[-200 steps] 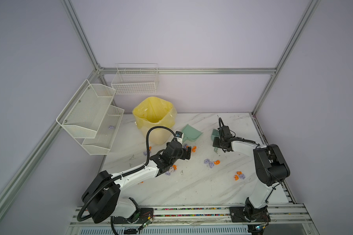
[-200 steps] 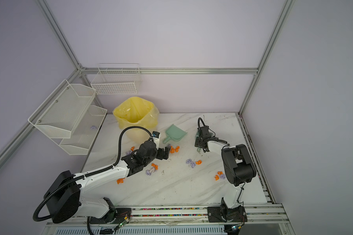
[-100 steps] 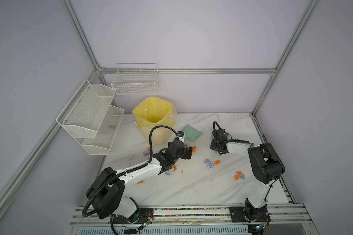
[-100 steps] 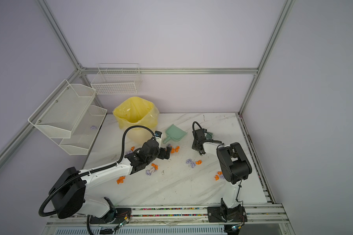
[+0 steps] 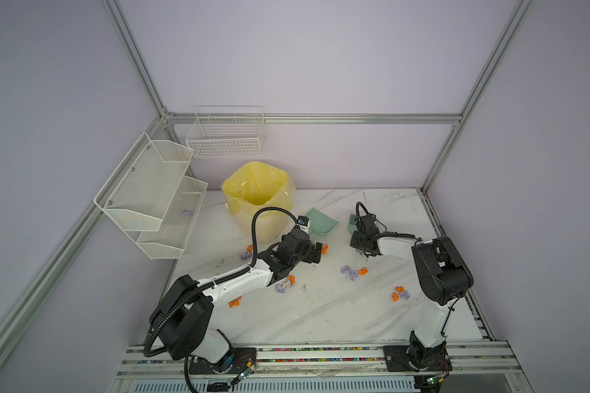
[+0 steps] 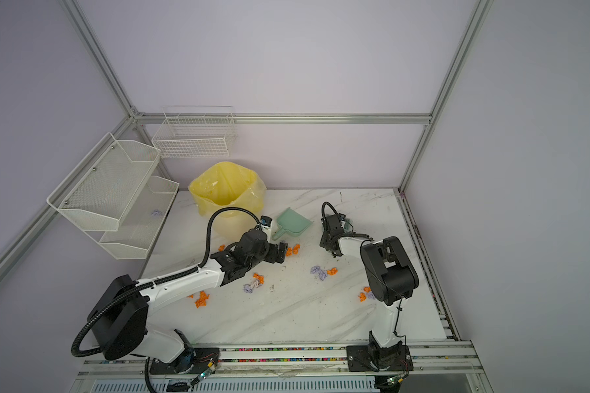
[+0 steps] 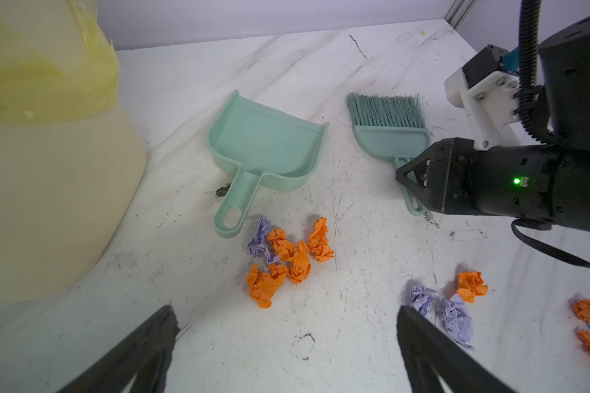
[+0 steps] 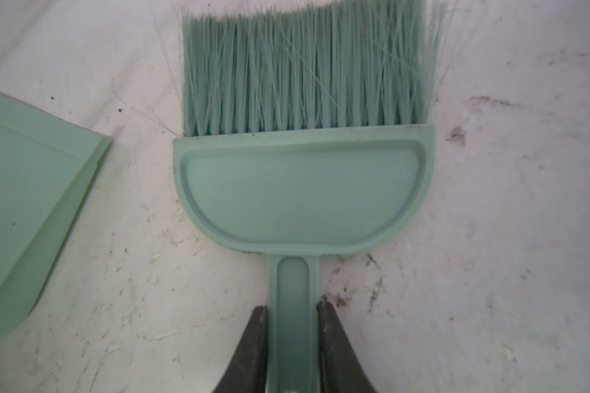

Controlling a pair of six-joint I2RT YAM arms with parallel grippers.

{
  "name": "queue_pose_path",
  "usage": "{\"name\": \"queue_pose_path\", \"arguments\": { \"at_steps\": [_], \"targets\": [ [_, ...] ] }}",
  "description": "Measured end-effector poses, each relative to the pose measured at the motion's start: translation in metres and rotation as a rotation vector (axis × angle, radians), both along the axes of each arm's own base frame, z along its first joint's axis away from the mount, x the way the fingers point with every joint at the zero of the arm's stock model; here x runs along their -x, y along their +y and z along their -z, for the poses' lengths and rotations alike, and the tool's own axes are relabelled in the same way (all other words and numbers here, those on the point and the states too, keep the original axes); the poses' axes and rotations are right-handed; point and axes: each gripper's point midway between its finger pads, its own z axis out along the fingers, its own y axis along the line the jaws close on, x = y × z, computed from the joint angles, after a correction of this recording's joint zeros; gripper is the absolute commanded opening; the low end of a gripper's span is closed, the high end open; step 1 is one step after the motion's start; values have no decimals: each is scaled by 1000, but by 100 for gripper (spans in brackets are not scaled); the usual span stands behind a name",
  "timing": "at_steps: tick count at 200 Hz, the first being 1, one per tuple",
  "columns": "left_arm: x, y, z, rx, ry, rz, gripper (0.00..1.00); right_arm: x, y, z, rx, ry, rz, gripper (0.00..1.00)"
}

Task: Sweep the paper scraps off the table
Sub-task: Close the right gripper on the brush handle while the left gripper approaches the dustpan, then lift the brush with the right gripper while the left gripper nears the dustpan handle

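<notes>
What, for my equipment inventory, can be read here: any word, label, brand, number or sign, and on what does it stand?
No text is readable in any view.
Mint-green plastic dustpan and mint-green bristle brush: plain, no print.
Yellow bag-lined bin: no print.
Black right arm housing: tiny white mark beside a green light, too small to read.

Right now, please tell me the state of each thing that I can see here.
brush, lying flat on the table, handle gripped.
dustpan, lying flat, no scraps in it, not held.
paper scraps, scattered loose on the table.
bin, upright, open, lined with a yellow bag.
left end effector, open, holding nothing.
right end effector, shut on the brush handle.
</notes>
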Motion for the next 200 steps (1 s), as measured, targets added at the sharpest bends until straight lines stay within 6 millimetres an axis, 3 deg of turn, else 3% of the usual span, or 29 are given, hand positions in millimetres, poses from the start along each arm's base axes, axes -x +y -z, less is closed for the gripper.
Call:
{"name": "queue_pose_path", "arguments": {
  "at_steps": [44,87,140,172,200],
  "targets": [
    [-20,-10,1,80,97,2,100,10,6,-13,-12,21,-55,8],
    [-42,-35,-13,217,166,54,100,9,8,-65,-36,-74,-87,8],
    [-54,-74,-23,415,259,158,100,9,17,-117,-76,-189,-159,8],
    [-61,-96,-16,514,322,195,95,17,21,-140,-112,-251,-198,8],
    [-68,-113,-14,604,361,212,91,26,23,-148,-137,-282,-228,8]
  ]
}}
